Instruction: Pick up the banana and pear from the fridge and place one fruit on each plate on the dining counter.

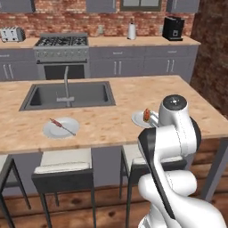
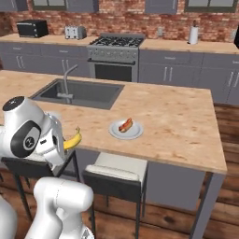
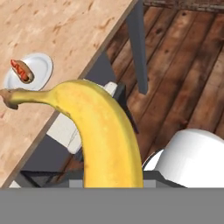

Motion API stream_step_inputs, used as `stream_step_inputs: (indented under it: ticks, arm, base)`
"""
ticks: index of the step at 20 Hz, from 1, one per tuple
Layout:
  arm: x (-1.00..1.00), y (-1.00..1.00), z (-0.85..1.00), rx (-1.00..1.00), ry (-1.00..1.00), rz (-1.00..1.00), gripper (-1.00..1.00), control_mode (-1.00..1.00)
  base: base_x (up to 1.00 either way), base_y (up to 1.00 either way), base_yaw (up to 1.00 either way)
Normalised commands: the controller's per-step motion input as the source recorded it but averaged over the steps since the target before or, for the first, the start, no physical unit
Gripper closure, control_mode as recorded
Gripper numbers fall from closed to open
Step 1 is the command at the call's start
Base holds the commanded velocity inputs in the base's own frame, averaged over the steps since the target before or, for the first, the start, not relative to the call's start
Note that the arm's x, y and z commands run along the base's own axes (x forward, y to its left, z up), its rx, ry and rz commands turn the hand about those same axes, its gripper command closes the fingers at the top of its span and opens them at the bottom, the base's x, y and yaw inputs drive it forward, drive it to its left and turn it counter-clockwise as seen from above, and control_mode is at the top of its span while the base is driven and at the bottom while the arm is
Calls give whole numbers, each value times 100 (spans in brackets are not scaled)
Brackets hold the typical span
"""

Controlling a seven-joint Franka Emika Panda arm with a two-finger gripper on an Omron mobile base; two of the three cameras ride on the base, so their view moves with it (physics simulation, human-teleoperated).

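You have the banana pinched in the hand, its fingers pressed in on the fruit; in the hand view the banana rises from the bottom edge and curves up to a brown stem tip at the left. In the right base view its yellow end pokes out beside the white arm, level with the near edge of the worktop and above a stool.

On the light wood worktop you can see two plates, well apart. One plate lies in front of the inset sink and carries a thin brown stick with a red end. The other plate sits nearer the worktop's right end and holds a hot dog (brown bun, red sausage); in the left base view it is partly hidden behind the arm. The banana hangs clear of both plates, off the worktop's near side.

Behind the worktop stand the stove and grey cabinets along a brick wall.
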Motion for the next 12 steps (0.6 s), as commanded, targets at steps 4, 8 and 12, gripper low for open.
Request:
stream_step_inputs:
  ticks: [4,8,12]
  arm:
    - [0,0,0,0,0,0,100,100]
    - [0,0,0,0,0,0,100,100]
    - [0,0,0,0,0,0,100,100]
  base:
    - [33,-52,0]
    - [31,-48,0]
    - [32,-30,0]
